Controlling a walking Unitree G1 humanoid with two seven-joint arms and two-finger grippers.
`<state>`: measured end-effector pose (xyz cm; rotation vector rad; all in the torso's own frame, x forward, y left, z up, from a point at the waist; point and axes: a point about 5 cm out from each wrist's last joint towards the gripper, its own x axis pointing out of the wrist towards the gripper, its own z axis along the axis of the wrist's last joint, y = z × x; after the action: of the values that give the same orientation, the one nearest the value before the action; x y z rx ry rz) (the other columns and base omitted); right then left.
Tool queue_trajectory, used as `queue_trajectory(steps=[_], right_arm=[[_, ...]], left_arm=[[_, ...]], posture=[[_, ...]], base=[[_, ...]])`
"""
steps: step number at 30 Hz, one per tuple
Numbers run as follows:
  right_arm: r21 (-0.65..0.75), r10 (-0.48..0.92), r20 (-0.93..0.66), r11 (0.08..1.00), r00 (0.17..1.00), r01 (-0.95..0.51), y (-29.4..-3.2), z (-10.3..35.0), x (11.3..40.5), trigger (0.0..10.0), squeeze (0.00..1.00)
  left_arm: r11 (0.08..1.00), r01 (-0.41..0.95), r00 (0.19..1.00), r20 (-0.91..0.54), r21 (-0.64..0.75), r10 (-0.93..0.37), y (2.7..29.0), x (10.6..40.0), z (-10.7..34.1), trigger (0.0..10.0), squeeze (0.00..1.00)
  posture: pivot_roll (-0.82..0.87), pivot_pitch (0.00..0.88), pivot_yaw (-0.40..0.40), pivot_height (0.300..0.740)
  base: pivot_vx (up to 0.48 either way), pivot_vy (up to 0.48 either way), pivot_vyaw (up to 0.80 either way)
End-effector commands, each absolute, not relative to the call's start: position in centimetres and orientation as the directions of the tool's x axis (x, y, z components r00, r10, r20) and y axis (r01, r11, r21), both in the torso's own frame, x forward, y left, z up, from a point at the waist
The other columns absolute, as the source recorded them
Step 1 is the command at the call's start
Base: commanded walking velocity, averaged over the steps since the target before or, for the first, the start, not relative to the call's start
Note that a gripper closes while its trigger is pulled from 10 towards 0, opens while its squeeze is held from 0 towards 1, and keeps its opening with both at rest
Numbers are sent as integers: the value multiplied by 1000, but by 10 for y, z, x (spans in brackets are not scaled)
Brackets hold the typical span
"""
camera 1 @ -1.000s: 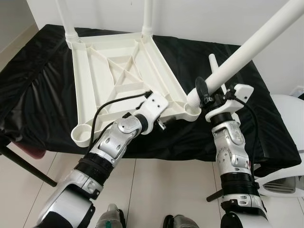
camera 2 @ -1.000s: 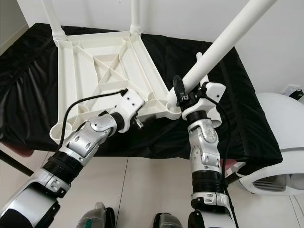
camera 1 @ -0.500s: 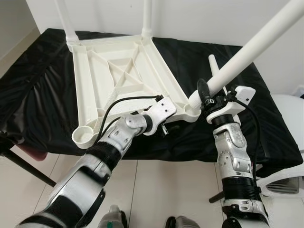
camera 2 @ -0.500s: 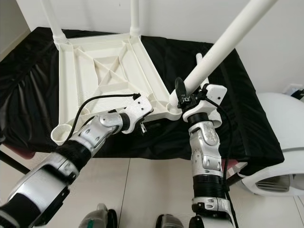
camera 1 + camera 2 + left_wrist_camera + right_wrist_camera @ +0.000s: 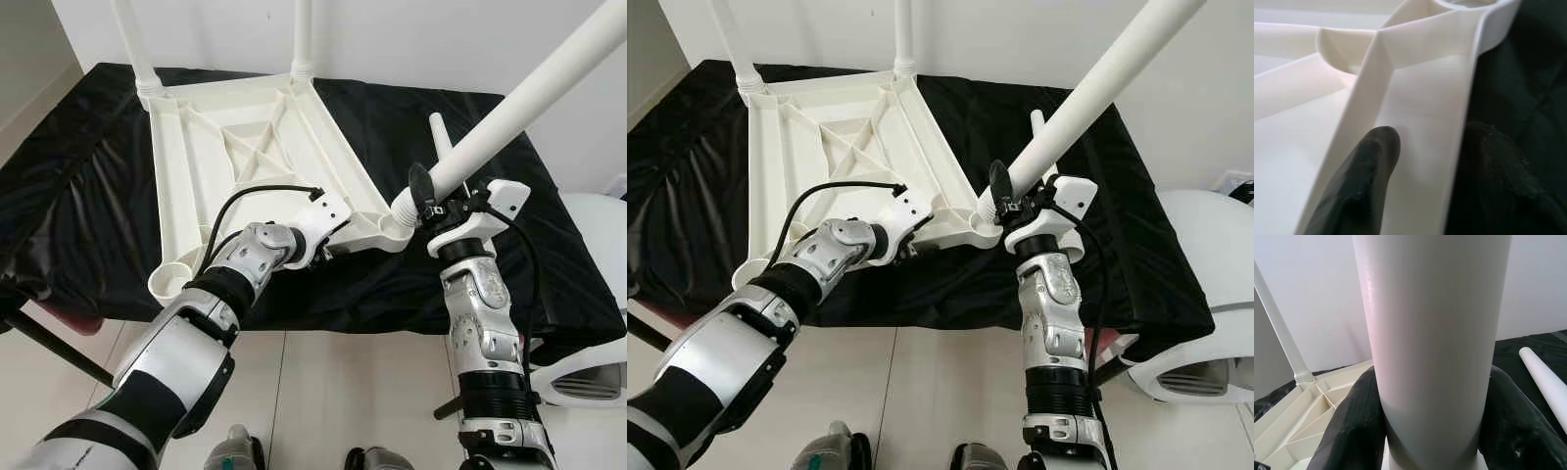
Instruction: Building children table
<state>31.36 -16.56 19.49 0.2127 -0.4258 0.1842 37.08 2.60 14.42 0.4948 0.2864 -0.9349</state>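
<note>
The white plastic table top [image 5: 245,147] lies upside down on a black-draped surface. Two white legs [image 5: 132,44] [image 5: 304,34] stand in its far corners. My right gripper [image 5: 431,196] is shut on a third leg [image 5: 529,93], whose foot sits at the near right corner socket [image 5: 397,227]; the fingers [image 5: 1352,431] clasp it from both sides. My left gripper [image 5: 1432,147] is open astride the table top's near rim [image 5: 1449,107] close to that corner, one finger inside the rim wall, one outside. A loose fourth leg [image 5: 441,137] lies on the cloth behind the right gripper. The near left socket [image 5: 174,279] holds nothing.
A white rounded object [image 5: 598,225] stands to the right of the draped surface. A dark slanted bar [image 5: 49,343] and a red piece [image 5: 59,315] sit low on the left. Pale tiled floor [image 5: 323,392] lies in front.
My left arm has lowered its gripper a little at the near rim and turned it. The right gripper keeps hold of the leg, almost unmoved.
</note>
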Motion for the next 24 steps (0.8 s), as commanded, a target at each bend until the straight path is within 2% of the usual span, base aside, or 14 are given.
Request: queue_trajectory(steps=[1,8,9,12,13,24], right_arm=[[156,133,432,963,892,-219,-165,197,312,10000,0],[150,124,432,967,893,-207,-168,199,312,10000,0],[151,123,431,967,894,-206,-169,199,312,10000,0],[151,122,431,967,894,-205,-169,199,312,10000,0],[153,122,431,967,894,-205,-169,199,312,10000,0],[146,132,419,967,899,-210,-170,197,311,10000,0]], left_arm=[[467,840,542,-471,276,-696,25,369,140,10000,0],[419,862,507,-503,285,-700,19,366,135,10000,0],[416,864,504,-503,285,-702,18,366,135,9608,0],[413,865,502,-504,285,-703,18,366,135,9608,0],[410,869,494,-500,277,-711,18,366,136,0,0],[358,899,438,-518,252,-734,32,367,136,0,0]], posture=[[-40,47,37,740],[-44,48,41,740],[-45,47,42,740],[-45,47,42,740],[-45,47,44,740],[-42,45,43,740]], base=[[0,0,0],[0,0,0],[0,0,0],[0,0,0],[0,0,0],[0,0,0]])
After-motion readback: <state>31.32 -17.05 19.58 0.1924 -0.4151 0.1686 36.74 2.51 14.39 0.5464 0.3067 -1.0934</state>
